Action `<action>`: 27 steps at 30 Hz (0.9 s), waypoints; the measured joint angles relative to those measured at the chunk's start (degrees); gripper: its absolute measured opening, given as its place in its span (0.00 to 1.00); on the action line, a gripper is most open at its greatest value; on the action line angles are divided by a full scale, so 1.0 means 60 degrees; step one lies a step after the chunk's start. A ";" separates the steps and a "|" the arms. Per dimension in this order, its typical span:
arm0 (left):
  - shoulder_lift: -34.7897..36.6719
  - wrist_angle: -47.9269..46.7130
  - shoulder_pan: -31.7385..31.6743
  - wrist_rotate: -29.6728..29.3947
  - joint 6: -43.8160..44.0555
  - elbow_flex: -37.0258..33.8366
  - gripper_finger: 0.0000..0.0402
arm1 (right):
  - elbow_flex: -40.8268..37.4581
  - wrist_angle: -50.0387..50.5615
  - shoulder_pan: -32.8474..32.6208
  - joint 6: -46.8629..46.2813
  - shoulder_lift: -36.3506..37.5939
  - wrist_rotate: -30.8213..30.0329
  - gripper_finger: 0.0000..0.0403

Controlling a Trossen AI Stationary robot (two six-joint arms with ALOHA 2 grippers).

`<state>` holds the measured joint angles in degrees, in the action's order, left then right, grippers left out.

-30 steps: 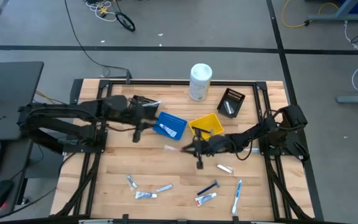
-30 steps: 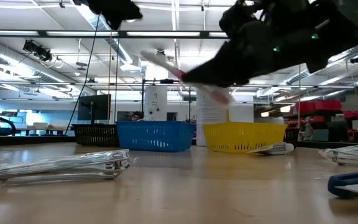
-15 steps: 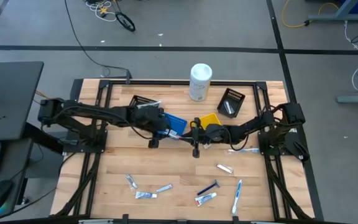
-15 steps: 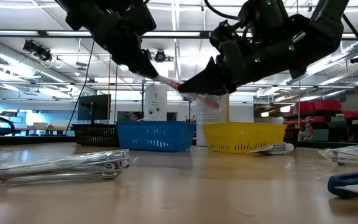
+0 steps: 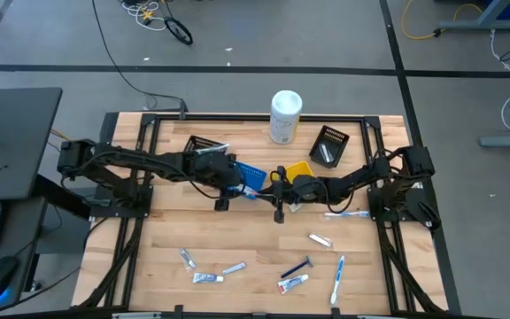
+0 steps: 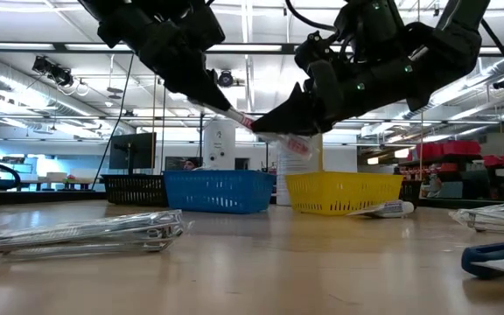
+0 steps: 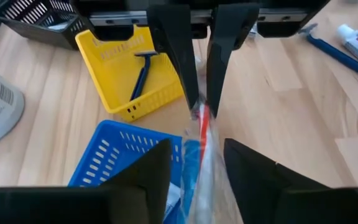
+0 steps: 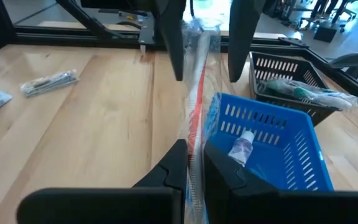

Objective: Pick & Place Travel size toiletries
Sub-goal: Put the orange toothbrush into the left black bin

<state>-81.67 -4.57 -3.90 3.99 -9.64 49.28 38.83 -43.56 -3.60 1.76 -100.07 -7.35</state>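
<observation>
A slim toothbrush in a clear wrapper with a red stripe (image 5: 257, 191) hangs in the air between both grippers, over the near edge of the blue bin (image 5: 244, 177). My right gripper (image 8: 194, 149) reaches in from the right and is shut on it. My left gripper (image 7: 197, 144) comes from the left and is open. Its fingers stand on either side of the wrapper's other end (image 8: 205, 31), and I see no plain touch. Several small tubes (image 5: 206, 278), a blue razor (image 5: 296, 267) and two more toothbrushes (image 5: 336, 279) lie flat on the near half of the table. My right gripper pinches the wrapped toothbrush between its two fingers, partway along its length (image 7: 201, 111). The fingers come nearly level from the table's right and lie along it. The toothbrush is lifted clear, slanting up toward the left gripper (image 6: 221, 103), with its other end trailing back under the gripper (image 6: 300, 144).
The blue bin holds a small tube (image 8: 242, 149), and the yellow bin (image 5: 295, 175) a razor (image 7: 143, 74). Two black bins (image 5: 204, 146) (image 5: 328, 146) and a large white canister (image 5: 285, 115) stand along the far edge. A clear-wrapped item (image 6: 86, 234) lies close to the low camera.
The right gripper carried the toothbrush toward the far side, to the blue bin. The left gripper swung right to meet it, ending with its fingers around the wrapper's free end. Both have stayed nearly still for the last half second.
</observation>
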 joint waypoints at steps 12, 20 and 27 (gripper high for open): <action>0.0004 -0.0078 0.0004 0.0026 0.0108 0.0000 0.21 | 0.0000 -0.0355 0.0000 0.0000 0.0000 -0.0018 0.08; 0.0004 -0.0089 0.0007 0.0094 0.0137 0.0000 0.08 | 0.0000 -0.0348 0.0026 0.0037 0.0000 -0.0011 0.10; 0.0004 -0.0345 0.0011 -0.0116 0.0551 0.0000 0.12 | 0.0000 -0.0351 0.0044 -0.0074 0.0000 -0.0022 0.26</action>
<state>-81.65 -6.64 -3.84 3.30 -6.34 49.28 38.83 -45.66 -3.33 1.32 -100.07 -7.49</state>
